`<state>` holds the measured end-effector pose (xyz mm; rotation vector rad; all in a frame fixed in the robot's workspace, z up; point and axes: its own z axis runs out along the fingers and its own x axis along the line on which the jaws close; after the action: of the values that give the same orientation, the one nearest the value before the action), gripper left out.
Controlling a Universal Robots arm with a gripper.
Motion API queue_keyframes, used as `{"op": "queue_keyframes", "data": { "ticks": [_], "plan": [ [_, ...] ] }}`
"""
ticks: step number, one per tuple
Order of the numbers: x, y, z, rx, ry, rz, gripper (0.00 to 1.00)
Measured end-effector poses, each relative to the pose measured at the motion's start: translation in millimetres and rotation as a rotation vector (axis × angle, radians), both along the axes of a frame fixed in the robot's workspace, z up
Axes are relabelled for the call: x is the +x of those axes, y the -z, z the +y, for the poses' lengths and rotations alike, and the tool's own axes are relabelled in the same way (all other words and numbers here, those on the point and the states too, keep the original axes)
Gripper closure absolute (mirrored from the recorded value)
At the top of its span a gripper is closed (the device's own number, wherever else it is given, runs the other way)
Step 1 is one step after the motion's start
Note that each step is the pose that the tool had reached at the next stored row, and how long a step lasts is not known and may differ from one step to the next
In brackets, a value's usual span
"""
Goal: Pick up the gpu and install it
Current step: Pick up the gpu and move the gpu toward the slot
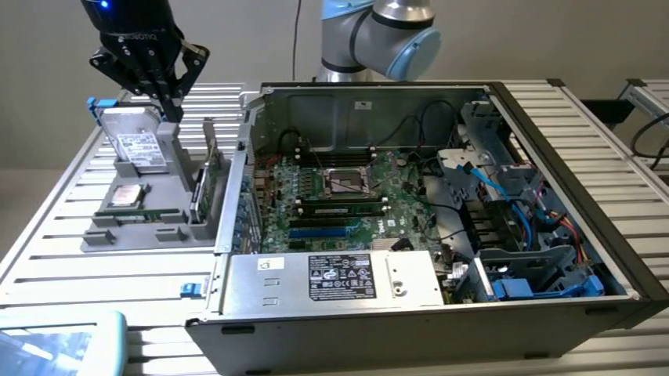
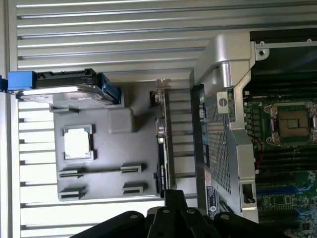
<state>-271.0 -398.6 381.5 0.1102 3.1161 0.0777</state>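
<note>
Black claw hangs with its fingers pressed together, holding nothing, over the far end of the grey tray. The gpu stands on its edge in that tray (the exterior view's left side), beside the computer case.

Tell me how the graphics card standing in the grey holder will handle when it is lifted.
The graphics card is a thin board standing on edge in the grey holder, so it probably stays stiff but could tip if nudged sideways. Being a circuit board, it is likely fragile and fairly light.
</note>
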Motion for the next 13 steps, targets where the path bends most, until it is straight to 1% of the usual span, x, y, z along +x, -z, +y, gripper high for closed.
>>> {"op": "queue_keyframes", "data": {
  "ticks": [8, 9, 10, 11, 12, 13],
  "plan": [
    [0.0, 0.0, 0.0, 0.0000, 0.000, 0.0000, 0.88],
    [0.0, 0.0, 0.0, 0.0000, 0.000, 0.0000, 0.82],
    [0.0, 0.0, 0.0, 0.0000, 0.000, 0.0000, 0.82],
    [0.0, 0.0, 0.0, 0.0000, 0.000, 0.0000, 0.70],
    [0.0, 0.0, 0.0, 0.0000, 0.000, 0.0000, 0.70],
    [0.0, 0.0, 0.0, 0.0000, 0.000, 0.0000, 0.64]
  ]
}}
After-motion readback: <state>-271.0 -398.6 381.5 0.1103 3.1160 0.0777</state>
